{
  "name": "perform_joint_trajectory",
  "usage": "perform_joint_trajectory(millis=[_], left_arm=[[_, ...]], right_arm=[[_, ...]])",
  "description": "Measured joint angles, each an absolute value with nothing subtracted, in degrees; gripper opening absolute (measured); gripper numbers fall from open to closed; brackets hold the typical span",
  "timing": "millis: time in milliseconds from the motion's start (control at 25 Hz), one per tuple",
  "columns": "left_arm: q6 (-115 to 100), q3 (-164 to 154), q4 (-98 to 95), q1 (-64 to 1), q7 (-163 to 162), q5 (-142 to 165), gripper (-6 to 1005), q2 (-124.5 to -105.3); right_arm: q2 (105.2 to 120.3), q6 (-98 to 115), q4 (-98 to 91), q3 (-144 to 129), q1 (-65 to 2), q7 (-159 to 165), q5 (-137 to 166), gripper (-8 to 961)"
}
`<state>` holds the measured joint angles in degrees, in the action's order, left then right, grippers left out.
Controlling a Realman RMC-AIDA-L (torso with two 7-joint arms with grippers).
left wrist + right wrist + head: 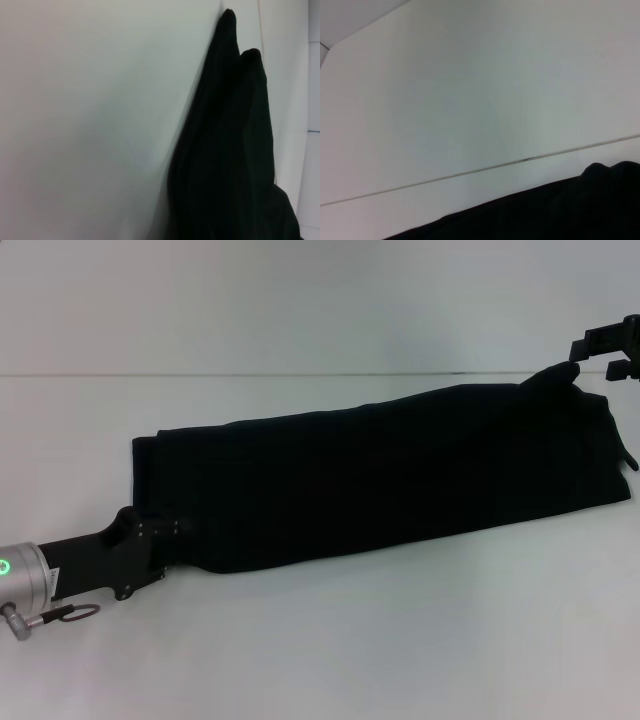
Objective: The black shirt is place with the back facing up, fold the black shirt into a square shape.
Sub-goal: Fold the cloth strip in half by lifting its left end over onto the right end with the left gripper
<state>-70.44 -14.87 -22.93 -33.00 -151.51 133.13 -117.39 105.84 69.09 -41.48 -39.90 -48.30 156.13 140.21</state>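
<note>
The large black soft-fabric shirt, folded long, has the left gripper at its near-left end, clamp state untellable, and the right gripper at its far-right tip, fingers apart.

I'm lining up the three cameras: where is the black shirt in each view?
Head view: black shirt, a long folded band across the middle.
Left wrist view: dark folds, right half of the picture.
Right wrist view: along the bottom edge.
Shared landmark: white table.

Matt black shirt cloth, smooth, seemingly matt white table
</note>
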Motion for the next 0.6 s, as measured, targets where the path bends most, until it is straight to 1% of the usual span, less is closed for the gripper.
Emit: perform_joint_trajectory(millis=[160,360,480,600], left_arm=[[-69.90,-15.65,-23.14,-33.15,-151.13,133.38,467,-117.35],[-69.32,-15.97,-23.05,-33.26,-150.41,133.43,225,-117.33],[-69.34,-15.99,-23.06,-33.55,-148.53,133.40,135,-117.32],[-69.50,-15.83,-23.22,-34.02,-146.27,133.17,46,-116.94]], right_arm=[[105.76,69.11,-41.48,-39.87,-48.16,155.91,140.11,676],[105.73,68.99,-41.48,-39.12,-47.95,155.32,140.09,675],[105.87,68.76,-41.48,-37.24,-47.69,152.28,138.97,675],[106.80,69.04,-41.50,-33.38,-45.71,143.30,132.77,674]])
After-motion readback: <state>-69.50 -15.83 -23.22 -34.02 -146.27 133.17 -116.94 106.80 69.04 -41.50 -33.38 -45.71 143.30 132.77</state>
